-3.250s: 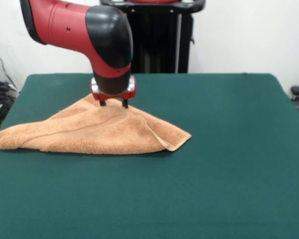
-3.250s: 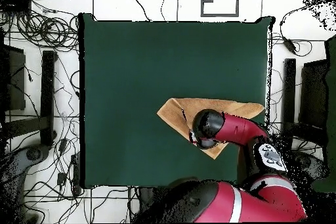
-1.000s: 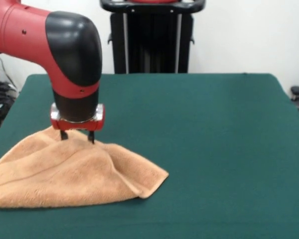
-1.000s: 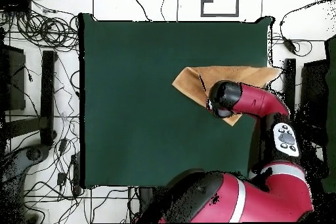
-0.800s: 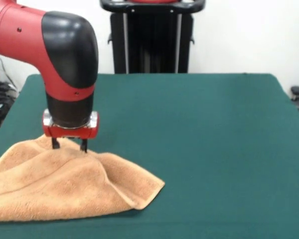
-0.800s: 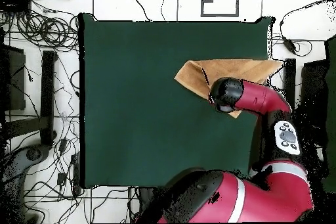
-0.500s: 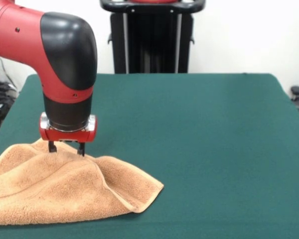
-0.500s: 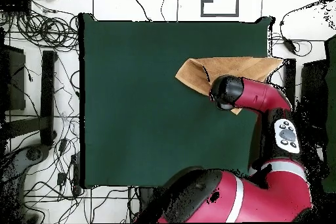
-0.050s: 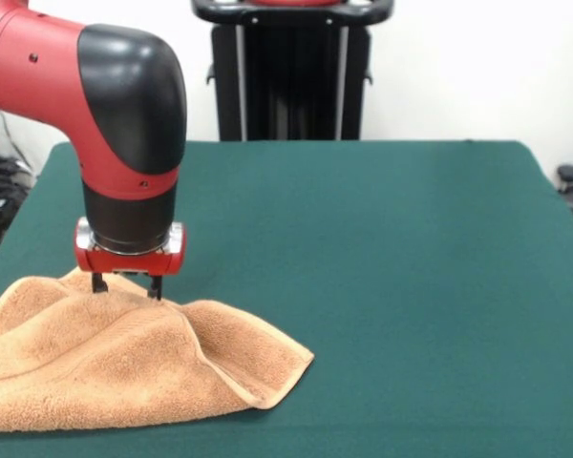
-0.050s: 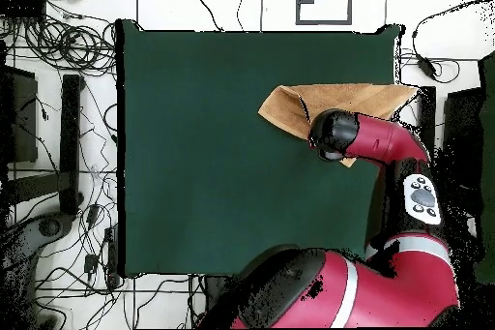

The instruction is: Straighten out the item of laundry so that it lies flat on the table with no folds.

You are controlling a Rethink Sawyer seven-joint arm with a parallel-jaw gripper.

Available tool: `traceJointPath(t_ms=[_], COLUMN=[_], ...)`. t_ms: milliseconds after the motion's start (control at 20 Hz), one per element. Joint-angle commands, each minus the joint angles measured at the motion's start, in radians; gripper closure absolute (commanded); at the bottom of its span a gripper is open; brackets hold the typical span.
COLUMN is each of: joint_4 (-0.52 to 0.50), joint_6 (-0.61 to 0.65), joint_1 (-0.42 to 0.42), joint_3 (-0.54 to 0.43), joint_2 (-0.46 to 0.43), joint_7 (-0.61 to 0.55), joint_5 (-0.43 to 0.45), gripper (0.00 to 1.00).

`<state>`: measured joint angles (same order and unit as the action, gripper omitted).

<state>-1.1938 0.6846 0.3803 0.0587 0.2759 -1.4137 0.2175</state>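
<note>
Terry towel (image 9: 124,367), soft and limp, lies bunched at the table's (image 9: 411,286) edge, partly overhanging. The open gripper (image 9: 126,284) rests on a raised ridge; a free corner would spread it better.

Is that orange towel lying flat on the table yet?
No, the towel is bunched, with a raised fold under the hand on the table.
</note>
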Motion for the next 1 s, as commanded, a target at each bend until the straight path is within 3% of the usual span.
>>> traceJointPath(t_ms=[50, 400, 1000], joint_4=[0.028, -0.02, -0.06], joint_6=[-0.128, -0.121, -0.143], joint_1=[-0.054, -0.02, 0.031], joint_3=[-0.088, -0.146, -0.189], joint_2=[-0.045, -0.085, -0.162], joint_7=[-0.135, -0.046, -0.019], joint_5=[0.004, 0.016, 0.02], gripper=[0.0, 0.0, 0.0])
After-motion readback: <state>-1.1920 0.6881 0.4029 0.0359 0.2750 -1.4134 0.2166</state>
